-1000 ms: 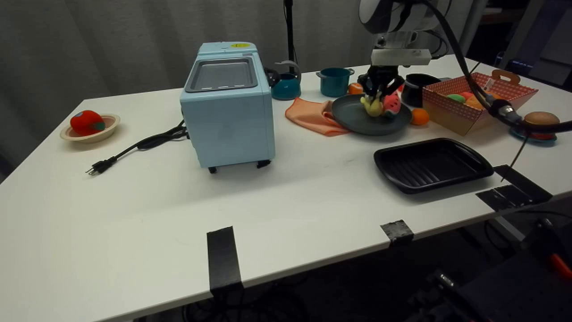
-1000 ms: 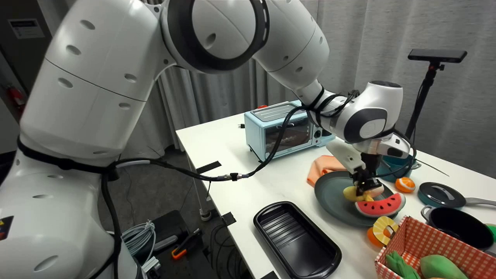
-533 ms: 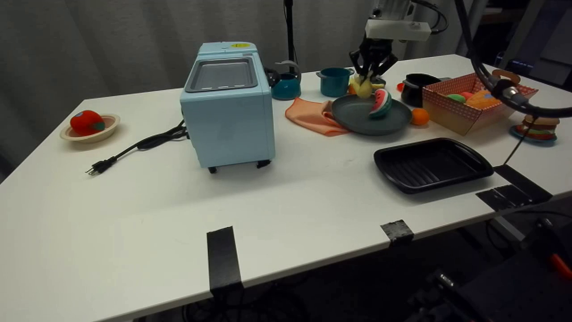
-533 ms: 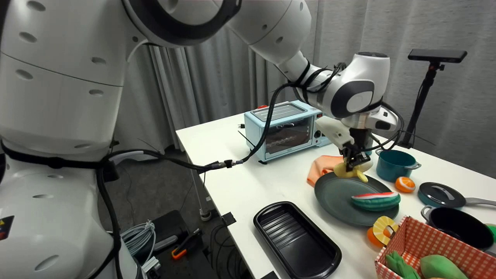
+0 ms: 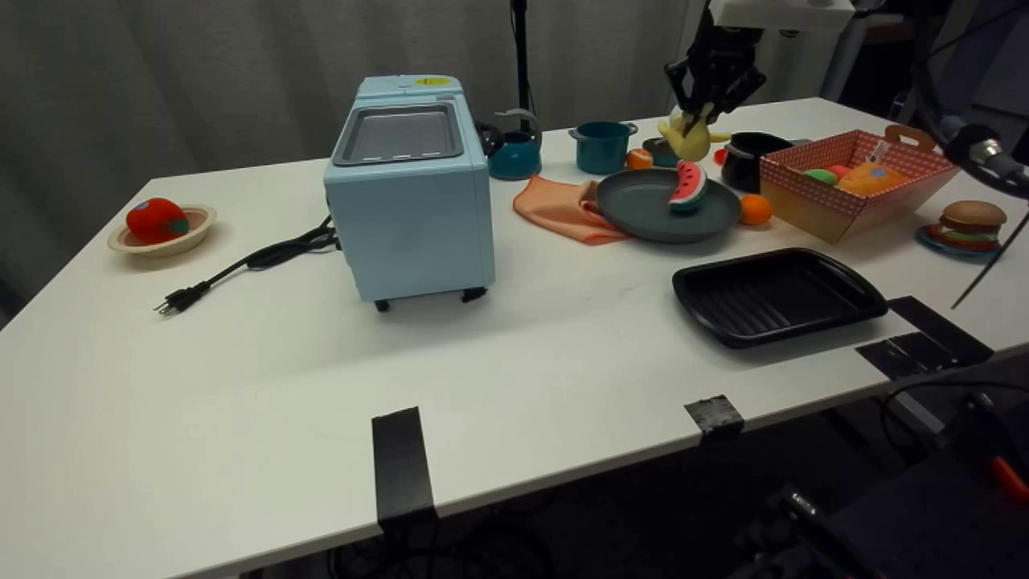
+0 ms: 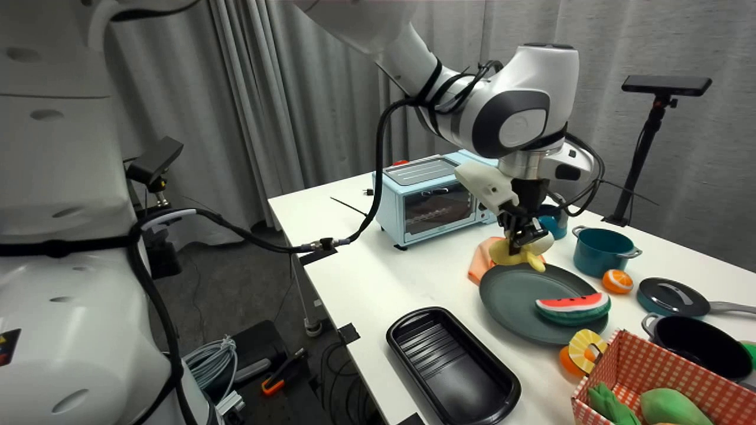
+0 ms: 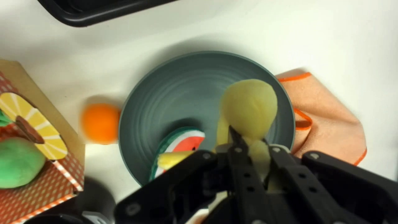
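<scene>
Yellow toy [image 5: 692, 144] rises off plate [image 5: 639, 211], upper right in exterior view; hangs beneath end effector [image 5: 698, 118] clamped on it.

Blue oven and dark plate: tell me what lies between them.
An orange cloth lies between the oven and the plate, as both exterior views show.

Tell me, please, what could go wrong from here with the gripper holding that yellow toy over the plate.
The gripper pinches the yellow toy, whose rounded end bulges out past the grip; it could slip and fall onto the dark plate. The watermelon slice lies on that plate, so a dropped toy might knock it. The black cable hangs in a slack loop from the arm and could perhaps snag if the arm moves.
</scene>
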You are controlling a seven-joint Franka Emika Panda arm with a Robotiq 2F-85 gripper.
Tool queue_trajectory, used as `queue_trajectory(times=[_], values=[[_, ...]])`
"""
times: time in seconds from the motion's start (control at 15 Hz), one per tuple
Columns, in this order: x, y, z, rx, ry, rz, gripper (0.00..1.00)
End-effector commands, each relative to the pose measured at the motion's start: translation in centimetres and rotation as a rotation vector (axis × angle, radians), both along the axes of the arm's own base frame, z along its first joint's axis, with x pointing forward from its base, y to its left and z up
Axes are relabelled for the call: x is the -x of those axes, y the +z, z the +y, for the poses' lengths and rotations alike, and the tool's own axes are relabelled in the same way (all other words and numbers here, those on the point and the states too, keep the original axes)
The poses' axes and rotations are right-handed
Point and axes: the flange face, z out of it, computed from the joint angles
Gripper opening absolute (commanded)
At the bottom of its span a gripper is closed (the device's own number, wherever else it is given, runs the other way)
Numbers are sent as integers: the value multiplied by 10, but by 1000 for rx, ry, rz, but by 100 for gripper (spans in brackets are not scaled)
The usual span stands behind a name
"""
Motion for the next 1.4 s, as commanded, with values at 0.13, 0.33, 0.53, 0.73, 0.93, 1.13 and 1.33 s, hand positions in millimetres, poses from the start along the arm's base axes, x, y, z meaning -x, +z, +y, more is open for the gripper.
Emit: queue_trajectory(times=[0.13,0.33,0.53,0.73,0.93,1.13,1.33], values=[[68,9,-24,11,-15,29,2],[92,-6,-40,9,-49,69,2],[116,-27,-51,16,-65,128,2],[138,-48,-56,26,-59,179,2],[153,-68,-61,26,-59,209,2],[165,-81,-61,31,-56,233,2],[173,-89,-55,29,-51,244,34]])
